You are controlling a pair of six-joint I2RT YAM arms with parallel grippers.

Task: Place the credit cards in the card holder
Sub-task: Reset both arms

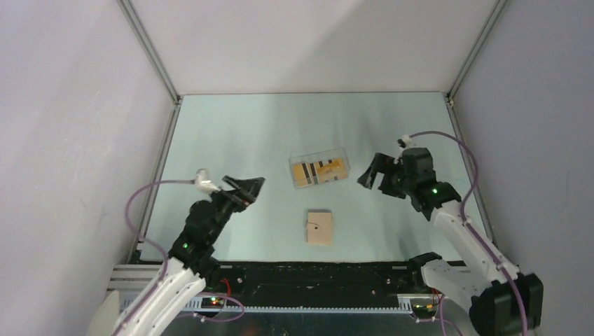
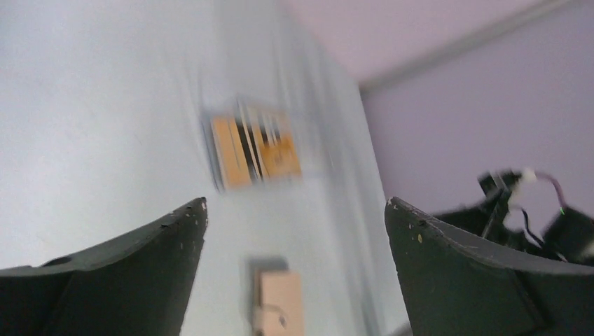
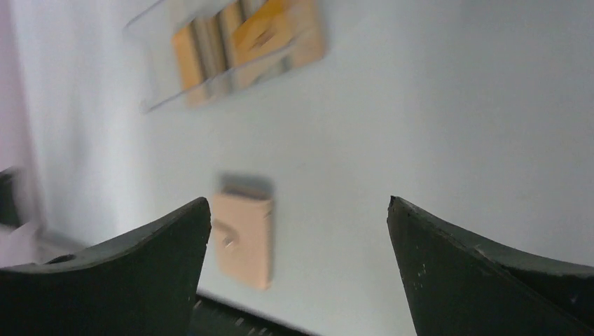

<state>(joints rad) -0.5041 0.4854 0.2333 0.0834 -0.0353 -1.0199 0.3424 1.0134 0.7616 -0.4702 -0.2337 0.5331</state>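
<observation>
the pale table [image 1: 231, 133] bears a clear tray [image 1: 313, 155] of credit cards [image 1: 320, 172] and, nearer, the card holder [image 1: 319, 228].

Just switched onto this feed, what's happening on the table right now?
Nothing is being held yet. The credit cards lie in a clear tray near the middle of the table, and the card holder lies folded shut just nearer the arms. The left gripper and right gripper hang open on either side of the tray, both empty. No card is in the holder.
</observation>
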